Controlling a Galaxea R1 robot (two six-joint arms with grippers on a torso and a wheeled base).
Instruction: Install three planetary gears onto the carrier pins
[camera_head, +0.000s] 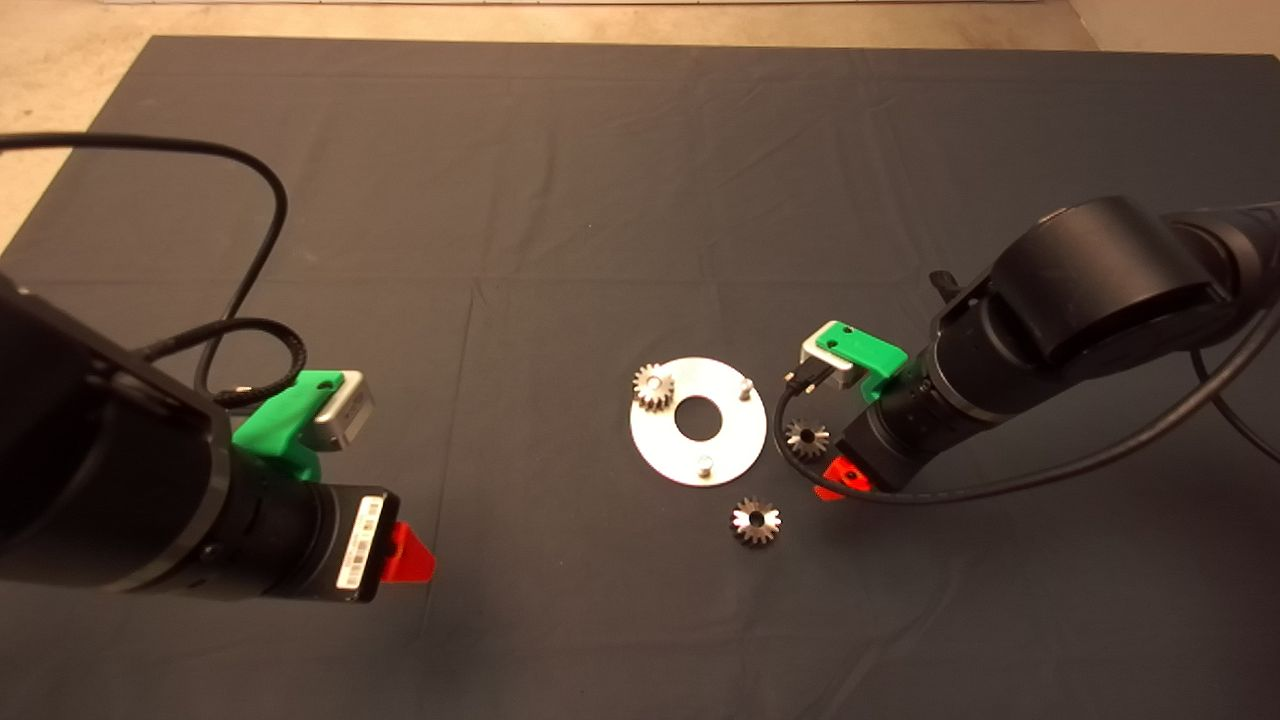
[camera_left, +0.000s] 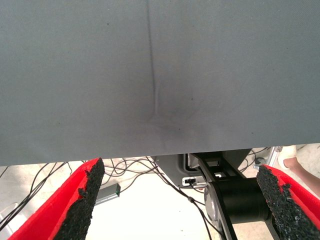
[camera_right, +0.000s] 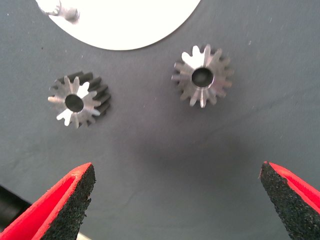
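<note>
Right wrist view had your right gripper (camera_right: 177, 200) spread wide over two loose planetary gears (camera_right: 202, 76), both lying ahead of the fingers (camera_right: 67, 205), untouched. Third gear (camera_head: 653, 386) sat at the disc's (camera_head: 725, 455) 10 o'clock pin. Left gripper (camera_left: 177, 202) idled, wide too.

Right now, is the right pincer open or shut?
Open: the right pincer has its fingers spread wide above two loose gears, gripping nothing.

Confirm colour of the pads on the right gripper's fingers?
Black, rough-textured pads on red fingers; the right wrist view shows them best.
</note>
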